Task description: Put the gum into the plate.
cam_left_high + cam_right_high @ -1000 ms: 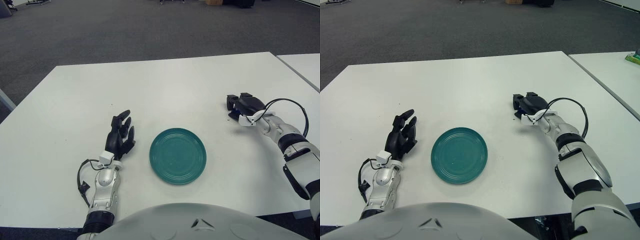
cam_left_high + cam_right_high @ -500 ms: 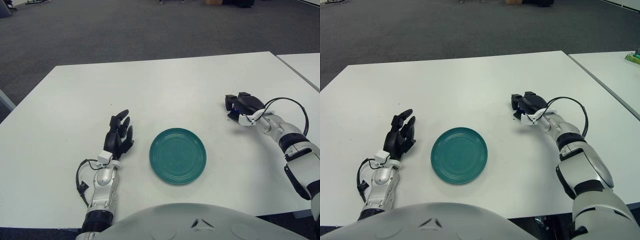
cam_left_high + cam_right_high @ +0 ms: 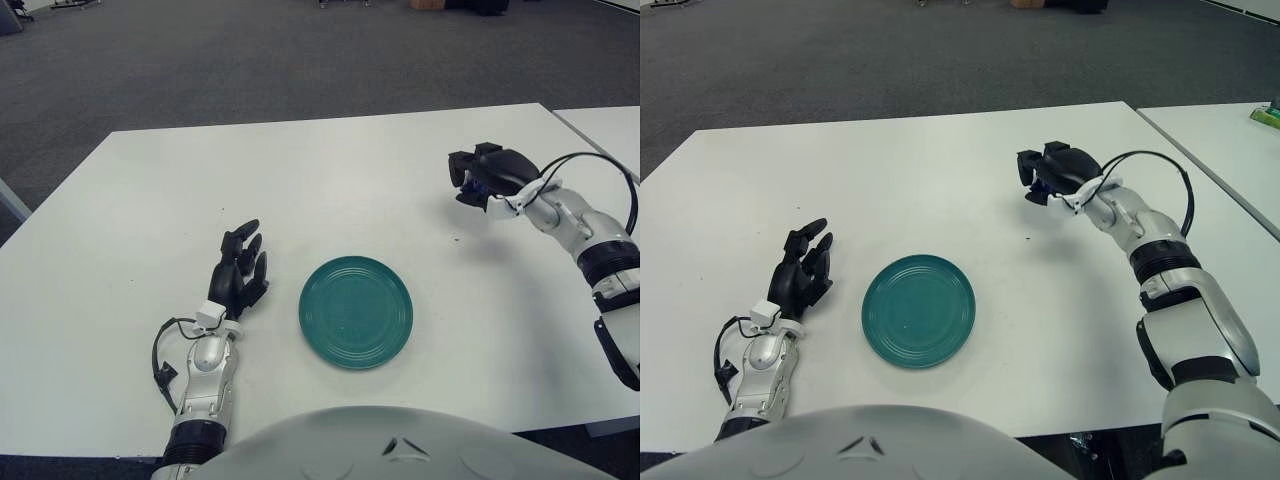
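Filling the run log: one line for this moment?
right hand: shut on gum, raised over table | left hand: open, left of plate | plate: empty

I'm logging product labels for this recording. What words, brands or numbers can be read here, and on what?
None can be read.
The blue item in the right hand, presumably the gum, is mostly hidden by the fingers; no print shows.
The green plate is unmarked.
The left hand, left of the plate, shows no lettering.

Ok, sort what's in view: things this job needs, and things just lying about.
Needed:
- right hand, raised above the table, fingers curled round a small blue thing, likely the gum
- green plate

Not needed:
- left hand, beside the plate's left
- green item on neighbouring table
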Controlling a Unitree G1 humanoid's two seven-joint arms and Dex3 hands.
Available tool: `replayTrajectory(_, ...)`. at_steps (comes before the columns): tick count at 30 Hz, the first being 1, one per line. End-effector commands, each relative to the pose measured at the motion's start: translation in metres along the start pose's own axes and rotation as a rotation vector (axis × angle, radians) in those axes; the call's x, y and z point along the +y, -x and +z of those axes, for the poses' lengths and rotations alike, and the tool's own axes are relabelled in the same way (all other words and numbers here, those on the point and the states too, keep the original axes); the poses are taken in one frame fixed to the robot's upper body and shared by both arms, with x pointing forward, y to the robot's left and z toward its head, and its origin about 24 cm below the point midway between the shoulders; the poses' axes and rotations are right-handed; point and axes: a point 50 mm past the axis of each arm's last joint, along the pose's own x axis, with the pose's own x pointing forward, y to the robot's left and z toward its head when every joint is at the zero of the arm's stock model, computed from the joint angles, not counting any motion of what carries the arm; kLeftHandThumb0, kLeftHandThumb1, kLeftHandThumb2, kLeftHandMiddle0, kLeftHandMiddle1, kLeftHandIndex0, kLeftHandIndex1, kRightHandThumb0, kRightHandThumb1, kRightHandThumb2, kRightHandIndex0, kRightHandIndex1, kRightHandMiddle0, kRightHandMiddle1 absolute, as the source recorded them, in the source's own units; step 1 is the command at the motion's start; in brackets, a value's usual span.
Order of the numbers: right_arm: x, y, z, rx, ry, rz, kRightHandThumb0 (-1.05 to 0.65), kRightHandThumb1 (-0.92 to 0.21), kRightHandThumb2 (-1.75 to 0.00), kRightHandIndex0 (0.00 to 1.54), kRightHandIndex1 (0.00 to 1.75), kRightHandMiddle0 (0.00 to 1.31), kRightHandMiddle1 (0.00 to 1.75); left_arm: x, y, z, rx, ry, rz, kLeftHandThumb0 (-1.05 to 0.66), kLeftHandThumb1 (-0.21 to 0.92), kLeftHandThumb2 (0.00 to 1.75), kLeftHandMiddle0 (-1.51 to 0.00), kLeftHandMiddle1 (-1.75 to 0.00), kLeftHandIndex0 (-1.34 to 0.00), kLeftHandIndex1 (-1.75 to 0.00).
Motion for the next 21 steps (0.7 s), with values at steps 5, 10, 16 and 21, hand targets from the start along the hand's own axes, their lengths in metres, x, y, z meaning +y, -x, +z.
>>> replayTrajectory(5,-0.021,-0.002,0.016,-0.065,0.017,-0.029,-0.4,-0.59,-0.96,0.67,1.75,0.41,1.75,0.001,0.009,-0.014,0.09,0.002,-0.005,-0.81,0.92,0.68,-0.45,-0.03,-0.01,-0.9)
replayTrajectory(10,-0.021,-0.001,0.023,-0.091,0.011,-0.031,-0.4,-0.6,-0.95,0.67,1.75,0.4,1.75,0.0,0.008,-0.015,0.095,0.002,-0.004,-0.8,0.92,0.68,-0.44,-0.02,-0.01,-0.91)
replayTrajectory(16,-0.013,-0.002,0.039,-0.139,0.006,-0.02,-0.4,-0.61,-0.93,0.66,1.75,0.39,1.75,-0.003,0.007,-0.013,0.082,0.017,-0.012,-0.79,0.92,0.67,-0.46,-0.03,-0.02,-0.91)
replayTrajectory(21,-0.014,-0.003,0.06,-0.2,0.005,-0.021,-0.4,-0.63,-0.91,0.64,1.75,0.38,1.75,-0.005,0.007,-0.013,0.08,0.02,-0.019,-0.78,0.92,0.66,-0.47,-0.03,-0.02,-0.91)
